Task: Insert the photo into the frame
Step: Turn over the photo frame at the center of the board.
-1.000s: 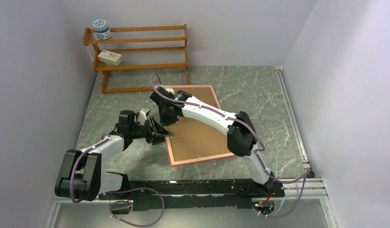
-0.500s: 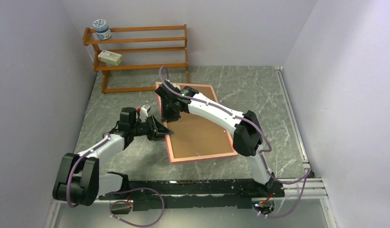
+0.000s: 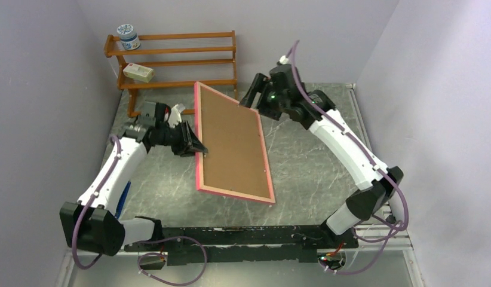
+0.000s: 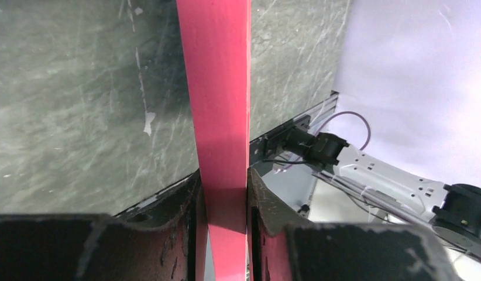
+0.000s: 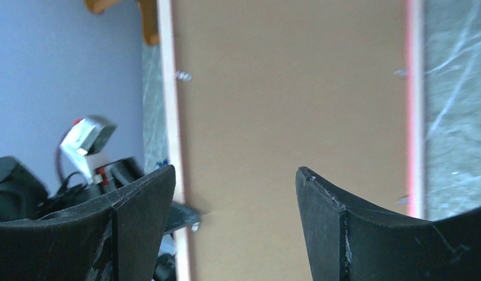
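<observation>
The big pink picture frame (image 3: 234, 194) has tipped up from the grey table (image 3: 315, 137), maybe resting on its near edge. Left claw (image 3: 198, 149) pinches its side; right claw (image 3: 250, 95) hangs wide open.

One frame (image 3: 198, 113), one rack (image 3: 177, 61), one jar (image 3: 128, 36), one box (image 3: 138, 72)

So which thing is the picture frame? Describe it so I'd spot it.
Look at the grey marbled table, in front of the wooden rack. The frame is the big flat rectangle tilted up there, its edge pinched by the left gripper. Only it has a pink border around brown board.
</observation>
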Controlling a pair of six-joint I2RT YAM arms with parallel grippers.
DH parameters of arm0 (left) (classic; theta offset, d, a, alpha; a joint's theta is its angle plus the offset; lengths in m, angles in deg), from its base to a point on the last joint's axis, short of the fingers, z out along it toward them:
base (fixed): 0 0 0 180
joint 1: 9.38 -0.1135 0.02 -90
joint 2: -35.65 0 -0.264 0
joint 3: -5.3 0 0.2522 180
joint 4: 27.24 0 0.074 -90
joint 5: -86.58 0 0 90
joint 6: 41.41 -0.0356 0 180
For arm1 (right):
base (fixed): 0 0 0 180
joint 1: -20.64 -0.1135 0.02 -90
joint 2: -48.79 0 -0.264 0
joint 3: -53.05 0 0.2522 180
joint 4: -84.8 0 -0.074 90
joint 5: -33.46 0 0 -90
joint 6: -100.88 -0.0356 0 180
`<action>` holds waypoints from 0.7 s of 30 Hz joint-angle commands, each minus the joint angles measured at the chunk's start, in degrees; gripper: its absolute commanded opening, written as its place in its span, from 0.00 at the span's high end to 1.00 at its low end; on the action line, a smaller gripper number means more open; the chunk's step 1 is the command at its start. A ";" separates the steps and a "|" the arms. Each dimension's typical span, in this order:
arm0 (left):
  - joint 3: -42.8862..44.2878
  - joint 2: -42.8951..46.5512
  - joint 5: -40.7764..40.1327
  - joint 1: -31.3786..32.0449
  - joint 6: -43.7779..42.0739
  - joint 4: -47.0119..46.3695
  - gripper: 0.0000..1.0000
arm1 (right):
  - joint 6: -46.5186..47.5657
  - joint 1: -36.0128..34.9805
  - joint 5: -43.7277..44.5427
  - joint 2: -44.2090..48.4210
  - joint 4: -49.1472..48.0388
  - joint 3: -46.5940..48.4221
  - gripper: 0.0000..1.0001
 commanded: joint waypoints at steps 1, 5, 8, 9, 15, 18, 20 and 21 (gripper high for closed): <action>16.82 -4.31 -8.59 -0.17 -14.79 17.80 0.98 | 3.03 3.69 -3.79 3.39 -1.42 -3.72 0.21; 26.74 -8.31 -15.15 -0.18 -19.66 27.09 0.97 | 3.37 6.50 -6.84 5.33 -2.11 -7.24 0.21; 31.21 -9.69 -16.02 -0.17 -20.36 29.85 0.97 | 3.94 7.73 -8.53 5.32 -1.24 -8.19 0.22; 32.17 -9.81 -15.94 -0.17 -20.21 30.25 0.97 | 3.96 8.01 -8.95 5.26 -1.05 -8.54 0.22; 40.33 -11.37 -17.11 0.45 -20.08 36.32 0.97 | 4.13 9.05 -11.52 4.32 -0.34 -8.29 0.24; 43.34 -11.32 -18.90 0.91 -19.77 37.80 0.98 | 3.91 9.05 -12.86 3.80 -1.34 -8.58 0.24; 44.64 -11.32 -18.80 1.48 -19.74 38.20 0.97 | 3.53 9.05 -14.86 3.28 -3.01 -8.97 0.24; 45.39 -11.43 -18.50 1.95 -20.20 38.45 0.98 | 3.41 9.05 -15.90 2.94 -3.75 -9.02 0.25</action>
